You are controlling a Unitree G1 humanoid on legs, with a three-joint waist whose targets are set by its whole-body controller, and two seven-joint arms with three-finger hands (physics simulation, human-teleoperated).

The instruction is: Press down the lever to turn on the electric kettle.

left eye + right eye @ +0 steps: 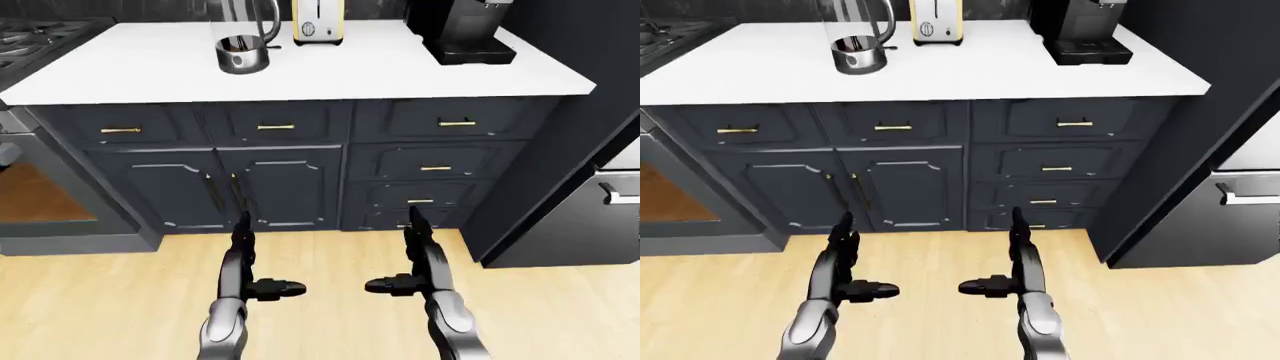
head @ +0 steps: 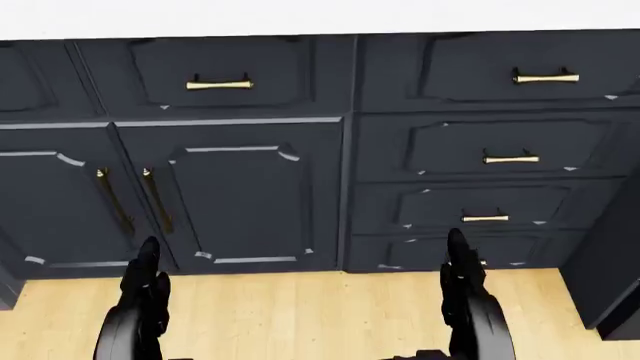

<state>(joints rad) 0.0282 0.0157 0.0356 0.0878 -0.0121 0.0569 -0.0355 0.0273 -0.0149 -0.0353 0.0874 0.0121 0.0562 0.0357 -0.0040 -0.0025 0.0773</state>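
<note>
Showing only the cabinet, the head view missed the kettle on the counter above it, while both hands, left hand and right hand, hung spread below.

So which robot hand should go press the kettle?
Probably the left hand: the glass electric kettle with the metal base stands on the white counter on its side, while the right hand hangs further right. Both are low and open.

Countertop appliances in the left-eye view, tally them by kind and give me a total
Electric kettle: 1
Toaster: 1
Coffee machine: 1
Total: 3, all standing on the white countertop; the stove at the far left is not counted.
</note>
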